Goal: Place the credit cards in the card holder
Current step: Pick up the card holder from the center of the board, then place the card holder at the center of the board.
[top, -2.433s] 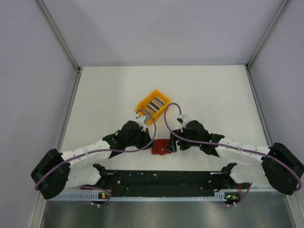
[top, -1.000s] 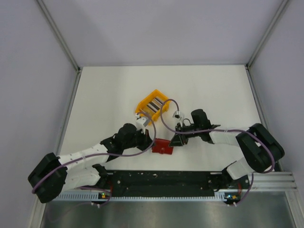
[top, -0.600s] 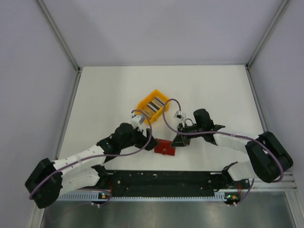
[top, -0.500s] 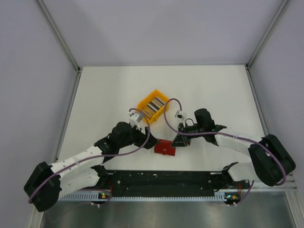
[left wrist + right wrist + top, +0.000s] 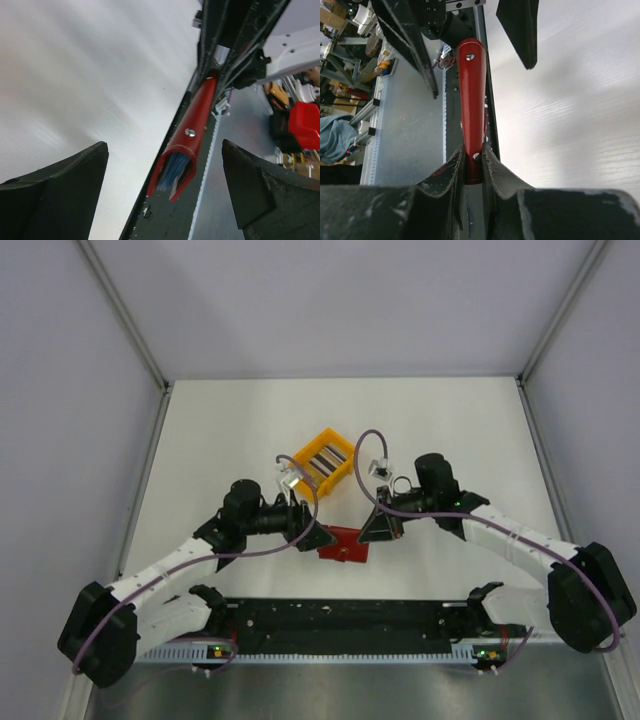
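One red card holder [image 5: 342, 544], one yellow bin [image 5: 322, 462], two claws: left claw [image 5: 313, 535], right claw [image 5: 372, 534].

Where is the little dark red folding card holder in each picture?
Top external: dark red card holder just below centre.
Left wrist: holder in the middle, slanting.
Right wrist: holder in the middle, standing tall.
Shared landmark: the white table.
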You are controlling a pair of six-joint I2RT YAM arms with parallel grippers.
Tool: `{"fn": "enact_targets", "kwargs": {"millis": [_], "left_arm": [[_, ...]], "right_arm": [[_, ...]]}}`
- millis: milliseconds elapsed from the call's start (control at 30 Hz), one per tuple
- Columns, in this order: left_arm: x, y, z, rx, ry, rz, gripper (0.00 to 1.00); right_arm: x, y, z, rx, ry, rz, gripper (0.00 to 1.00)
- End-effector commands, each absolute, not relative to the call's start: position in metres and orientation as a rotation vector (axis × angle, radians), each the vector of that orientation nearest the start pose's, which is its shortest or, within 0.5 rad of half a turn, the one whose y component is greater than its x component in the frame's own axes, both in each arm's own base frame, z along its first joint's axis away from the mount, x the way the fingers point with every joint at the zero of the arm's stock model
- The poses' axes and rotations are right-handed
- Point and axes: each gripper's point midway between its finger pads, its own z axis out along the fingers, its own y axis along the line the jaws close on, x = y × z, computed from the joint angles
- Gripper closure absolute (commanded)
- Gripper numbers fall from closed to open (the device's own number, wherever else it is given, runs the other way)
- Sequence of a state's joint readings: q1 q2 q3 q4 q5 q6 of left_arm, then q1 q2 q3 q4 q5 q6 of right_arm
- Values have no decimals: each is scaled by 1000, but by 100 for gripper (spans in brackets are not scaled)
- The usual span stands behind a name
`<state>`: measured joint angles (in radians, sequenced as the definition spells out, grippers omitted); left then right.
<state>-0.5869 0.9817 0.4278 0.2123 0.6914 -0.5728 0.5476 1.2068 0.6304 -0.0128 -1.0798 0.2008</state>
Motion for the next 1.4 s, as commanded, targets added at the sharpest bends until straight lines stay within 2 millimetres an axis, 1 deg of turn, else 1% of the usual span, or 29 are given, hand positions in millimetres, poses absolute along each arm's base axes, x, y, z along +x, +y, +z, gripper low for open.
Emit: {"fn": "enact_targets", "kwargs": {"millis": [0,67,200,367,400,467,500,633,700,800,867,933,967,1000,1033,1067,1100,1133,1200,1233,1267,1367], "left_arm": [[143,-281,200,797,1854,-1613,2],[140,-281,200,821,1848,-1637,3],[134,-280,192,846,1868,-1644,9],[136,-279,181,814,1910,-1617,28],[137,-279,179,804,1919,-1613,34],[142,-281,180,781,1922,-1598,43],[145,-281,181,767,1921,-1589,50],[153,-284,181,731,1929,-1568,66],[153,-285,181,731,1928,-1577,70],[149,-288,179,751,1938,-1593,73],[149,-290,177,753,1948,-1594,83],[151,-290,174,737,1970,-1583,93],[155,-289,170,703,1994,-1556,99],[158,-288,165,662,2024,-1531,100],[161,-286,161,629,2036,-1507,100],[163,-284,156,592,2061,-1492,100],[165,-282,148,536,2098,-1466,100],[168,-279,143,492,2116,-1445,100],[169,-274,128,404,2165,-1411,100],[170,-273,124,369,2171,-1409,100],[170,-271,117,316,2197,-1397,100],[174,-264,97,177,2256,-1348,100]], "right_arm": [[144,277,188,-1102,1855,1598,88],[145,278,193,-1107,1841,1597,88],[150,281,200,-1114,1820,1590,88],[153,284,204,-1118,1818,1598,87],[154,284,204,-1117,1820,1595,87],[155,284,203,-1114,1831,1591,87],[156,285,201,-1115,1835,1589,87],[158,285,198,-1110,1856,1577,86],[159,286,196,-1105,1865,1577,86],[162,287,194,-1103,1872,1567,86],[166,288,193,-1092,1881,1544,85],[179,287,189,-1028,1928,1463,80],[188,286,186,-964,1972,1395,72],[202,281,180,-869,2033,1298,60],[208,276,177,-813,2057,1241,52],[214,271,177,-752,2070,1189,47],[221,263,174,-650,2101,1127,40],[224,256,172,-570,2112,1085,34],[222,247,174,-467,2093,1068,33],[222,242,177,-388,2085,1061,30],[218,240,173,-354,2088,1074,30],[201,243,167,-308,2108,1174,32]]}}
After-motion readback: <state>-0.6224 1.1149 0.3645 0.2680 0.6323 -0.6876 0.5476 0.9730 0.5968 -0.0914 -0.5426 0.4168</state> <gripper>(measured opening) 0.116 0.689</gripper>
